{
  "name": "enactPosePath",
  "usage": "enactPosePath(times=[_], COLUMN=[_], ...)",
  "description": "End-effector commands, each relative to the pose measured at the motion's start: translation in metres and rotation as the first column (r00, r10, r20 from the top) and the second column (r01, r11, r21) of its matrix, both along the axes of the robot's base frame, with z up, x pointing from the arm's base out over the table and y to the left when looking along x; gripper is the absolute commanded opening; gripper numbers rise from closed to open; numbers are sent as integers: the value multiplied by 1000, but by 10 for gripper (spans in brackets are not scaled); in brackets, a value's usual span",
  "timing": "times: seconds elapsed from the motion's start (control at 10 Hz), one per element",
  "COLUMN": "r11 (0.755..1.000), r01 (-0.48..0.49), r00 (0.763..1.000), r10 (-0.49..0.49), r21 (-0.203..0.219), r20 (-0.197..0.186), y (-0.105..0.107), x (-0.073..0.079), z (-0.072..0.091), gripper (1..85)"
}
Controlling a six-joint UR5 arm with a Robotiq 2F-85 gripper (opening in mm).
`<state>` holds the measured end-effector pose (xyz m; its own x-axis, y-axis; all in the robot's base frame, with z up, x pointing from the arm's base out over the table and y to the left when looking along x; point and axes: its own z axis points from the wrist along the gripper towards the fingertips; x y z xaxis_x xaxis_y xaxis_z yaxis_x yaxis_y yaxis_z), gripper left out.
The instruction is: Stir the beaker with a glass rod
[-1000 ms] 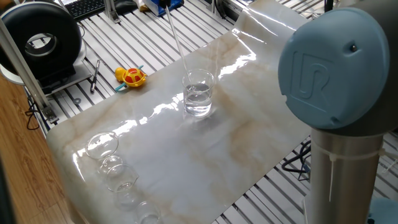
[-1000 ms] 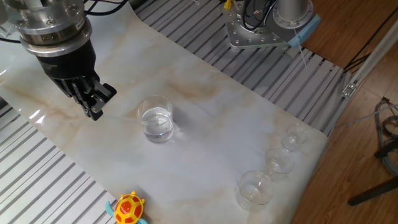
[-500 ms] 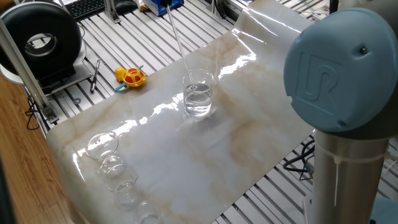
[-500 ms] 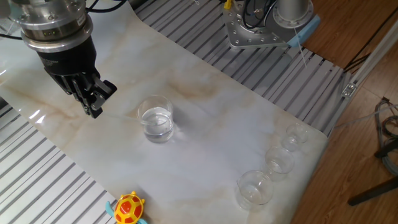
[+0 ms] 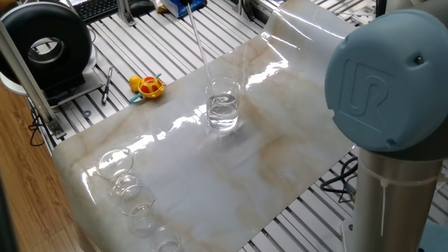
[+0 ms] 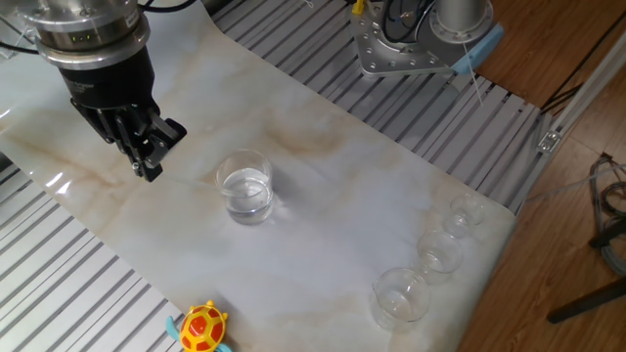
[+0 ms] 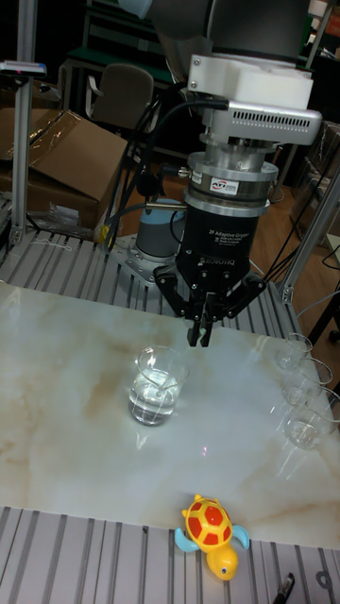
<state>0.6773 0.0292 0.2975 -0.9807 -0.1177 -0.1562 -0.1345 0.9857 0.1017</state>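
Observation:
The beaker [image 5: 222, 105] [image 6: 245, 186] [image 7: 156, 384] stands upright mid-sheet on the marble table [image 5: 210, 175], holding clear liquid. The glass rod [image 5: 199, 45] shows as a thin pale line that slants down from the top edge. Its lower end is down inside the beaker. My gripper [image 6: 147, 174] [image 7: 198, 340] hangs above the table beside the beaker with its fingers pressed together. The rod is too faint to make out in these two views. The gripper itself lies beyond the top of the one fixed view.
A yellow and red toy turtle [image 5: 147, 85] [image 6: 201, 328] [image 7: 212, 533] lies on the ribbed metal at the sheet's edge. Small round glass vessels [image 5: 115, 162] [image 6: 401, 293] [image 7: 302, 387] line one end of the sheet. The arm's grey-blue joint [image 5: 388, 84] fills the near right.
The gripper has crept slightly up in the other fixed view. The arm's big joint has slid right in the one fixed view. The rod and beaker look unmoved.

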Motion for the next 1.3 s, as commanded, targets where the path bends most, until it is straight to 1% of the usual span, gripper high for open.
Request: enactPosePath(times=[0.0,0.3,0.6,0.9,1.1,1.2], r11=[1000,1000,1000,1000,1000,1000], r01=[0,0,-2,-1,-12,-19], r00=[1000,1000,1000,1000,1000,1000], r10=[0,0,2,1,12,19], r21=[21,15,3,3,12,7], r20=[5,3,-1,-3,11,10], y=[5,5,3,3,6,5], x=[-3,-4,-2,-1,3,2], z=[4,4,-2,-6,-5,-6], gripper=[10,10,10,10,10,10])
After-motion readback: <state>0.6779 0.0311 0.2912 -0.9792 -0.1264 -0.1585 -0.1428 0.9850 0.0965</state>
